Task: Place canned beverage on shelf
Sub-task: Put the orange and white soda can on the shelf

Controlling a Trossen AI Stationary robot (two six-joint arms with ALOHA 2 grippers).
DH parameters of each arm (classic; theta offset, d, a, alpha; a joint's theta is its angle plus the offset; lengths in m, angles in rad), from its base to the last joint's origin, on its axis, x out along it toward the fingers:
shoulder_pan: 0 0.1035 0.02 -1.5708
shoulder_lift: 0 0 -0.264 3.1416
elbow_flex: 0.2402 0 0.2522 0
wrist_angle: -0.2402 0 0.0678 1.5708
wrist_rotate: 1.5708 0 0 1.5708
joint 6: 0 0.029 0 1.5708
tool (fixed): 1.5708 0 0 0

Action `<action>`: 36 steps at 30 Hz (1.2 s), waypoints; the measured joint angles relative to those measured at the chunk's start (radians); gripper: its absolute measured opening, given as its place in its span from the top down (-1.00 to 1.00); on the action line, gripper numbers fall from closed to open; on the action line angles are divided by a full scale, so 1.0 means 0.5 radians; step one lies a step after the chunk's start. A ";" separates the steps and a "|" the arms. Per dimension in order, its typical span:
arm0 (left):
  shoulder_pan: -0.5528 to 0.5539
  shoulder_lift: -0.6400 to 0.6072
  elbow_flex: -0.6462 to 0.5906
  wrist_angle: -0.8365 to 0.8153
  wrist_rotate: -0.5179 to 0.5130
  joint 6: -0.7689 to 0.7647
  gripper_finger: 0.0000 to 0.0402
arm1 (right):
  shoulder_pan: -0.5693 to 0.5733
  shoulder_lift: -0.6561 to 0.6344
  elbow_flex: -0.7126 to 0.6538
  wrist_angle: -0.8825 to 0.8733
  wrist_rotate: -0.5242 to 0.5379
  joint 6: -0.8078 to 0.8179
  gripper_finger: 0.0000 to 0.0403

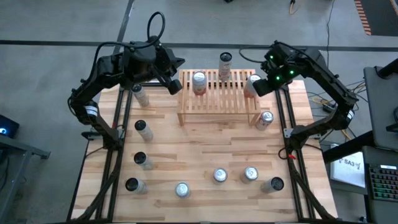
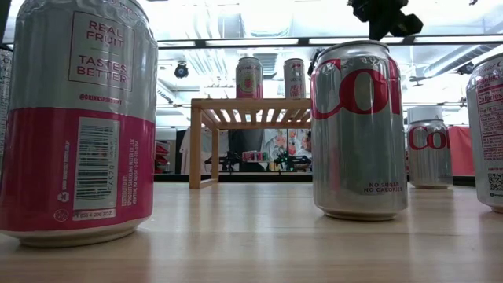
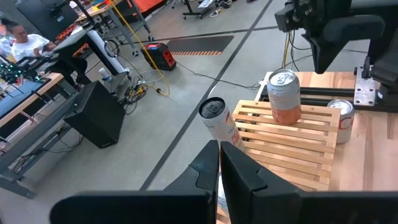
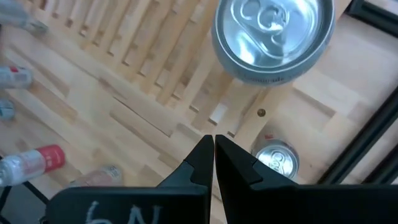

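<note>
Your shelf [image 1: 219, 93] sits at the far middle of the bench [image 1: 199, 155], with three cans standing on it: one [image 1: 198, 82] toward the left end, one [image 1: 224, 65] at the back edge, one [image 1: 252, 86] at the right end. The right claw [image 4: 214, 155], fingers pressed together and holding nothing, hangs just above that right-end can. The left claw [image 3: 219, 167], likewise closed and empty, hovers off the shelf's left end. The right wrist view shows a can [image 4: 277, 158] on the bench beside the shelf's corner, probably the red-and-silver one. Both arms reach inward over the back corners.
</note>
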 joint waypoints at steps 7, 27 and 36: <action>0.000 0.000 0.000 0.000 0.001 0.000 1.00 | 0.000 -0.001 -0.035 0.002 0.014 -0.015 0.96; -0.044 0.000 0.001 -0.424 0.162 -0.523 1.00 | 0.000 -0.046 0.032 0.004 0.016 -0.070 0.96; -0.112 0.008 0.001 -0.648 0.282 -0.858 1.00 | 0.000 -0.049 0.089 0.017 0.019 -0.182 0.96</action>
